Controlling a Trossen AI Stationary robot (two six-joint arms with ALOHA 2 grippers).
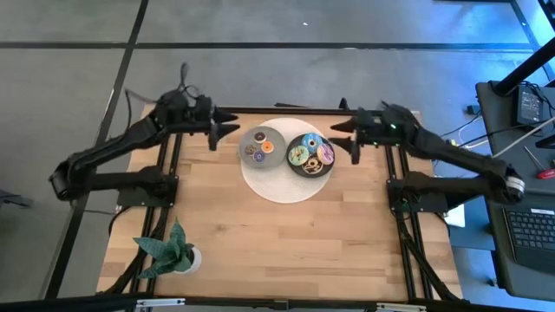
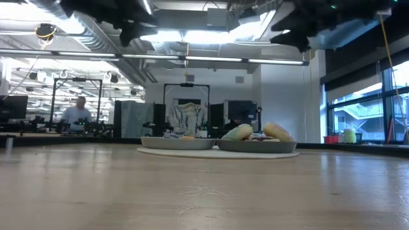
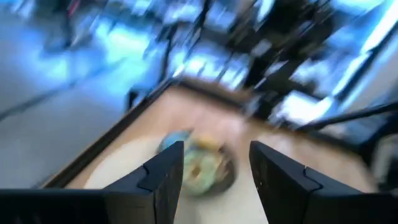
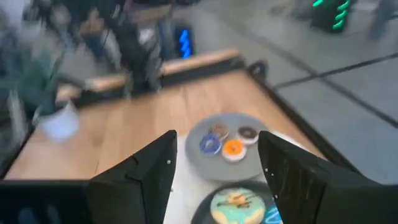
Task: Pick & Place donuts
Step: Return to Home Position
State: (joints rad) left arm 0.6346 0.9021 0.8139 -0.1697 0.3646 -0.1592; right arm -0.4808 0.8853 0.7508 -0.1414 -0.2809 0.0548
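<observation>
High view: the left gripper (image 1: pixel 231 124) hangs with fingers spread, empty. Just to its right the donuts (image 1: pixel 269 147) lie flat, holes up, with no long axis: small ones on the grey plate (image 1: pixel 277 136), larger ones on the dark plate (image 1: pixel 310 175). Beside that, the right gripper (image 1: pixel 341 135) is likewise spread, empty.

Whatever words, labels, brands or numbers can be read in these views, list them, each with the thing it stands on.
No text can be read in any view.
Donuts: no lettering shows on them.
Blue lit mark on dark equipment, right wrist view: too blurred to read.
Green lit shape beyond the table: too blurred to read.
Keyboard to the table's right, high view: keys too small to read.
</observation>
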